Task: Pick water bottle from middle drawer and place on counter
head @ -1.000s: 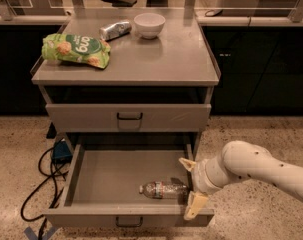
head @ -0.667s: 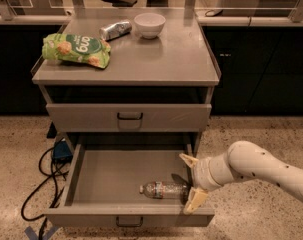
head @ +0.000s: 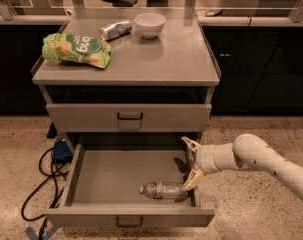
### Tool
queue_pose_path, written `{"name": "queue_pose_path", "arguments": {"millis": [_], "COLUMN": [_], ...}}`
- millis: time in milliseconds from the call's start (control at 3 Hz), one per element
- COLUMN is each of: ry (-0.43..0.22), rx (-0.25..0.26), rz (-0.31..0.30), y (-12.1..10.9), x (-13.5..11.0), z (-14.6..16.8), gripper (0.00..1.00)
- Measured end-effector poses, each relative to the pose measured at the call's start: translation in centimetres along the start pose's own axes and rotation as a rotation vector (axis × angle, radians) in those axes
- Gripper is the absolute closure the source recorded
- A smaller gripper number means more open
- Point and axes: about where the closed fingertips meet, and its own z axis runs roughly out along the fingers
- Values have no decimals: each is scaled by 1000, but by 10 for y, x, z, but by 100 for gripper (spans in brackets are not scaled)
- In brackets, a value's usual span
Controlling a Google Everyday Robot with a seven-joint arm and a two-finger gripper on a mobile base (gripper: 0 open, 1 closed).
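The water bottle [head: 161,189] lies on its side in the front right of the open middle drawer [head: 116,171], cap to the left. My gripper [head: 191,161] reaches in from the right over the drawer's right edge, just above and right of the bottle. Its two tan fingers are spread wide apart and hold nothing; the lower finger [head: 192,179] ends close to the bottle's base. The counter [head: 166,59] is the grey cabinet top above.
On the counter lie a green snack bag [head: 77,49], a silvery can [head: 115,30] and a white bowl [head: 149,24]. A taller-fronted shut drawer [head: 129,117] sits above the open one. Black cables and a blue box [head: 61,151] lie on the floor at left.
My gripper has moved back along the drawer's right edge, toward the cabinet. The bottle has not moved.
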Motion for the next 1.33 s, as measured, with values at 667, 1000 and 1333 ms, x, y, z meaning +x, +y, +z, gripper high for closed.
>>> {"name": "queue_pose_path", "arguments": {"millis": [667,1000,1333], "ry": [184,221,216], "rx": [-32,25,62], "rz": [-38,-30,-30], "y": [6,-4,-11], "x": [10,20,21], "z": [20,51,58], "gripper": [0,0,0]}}
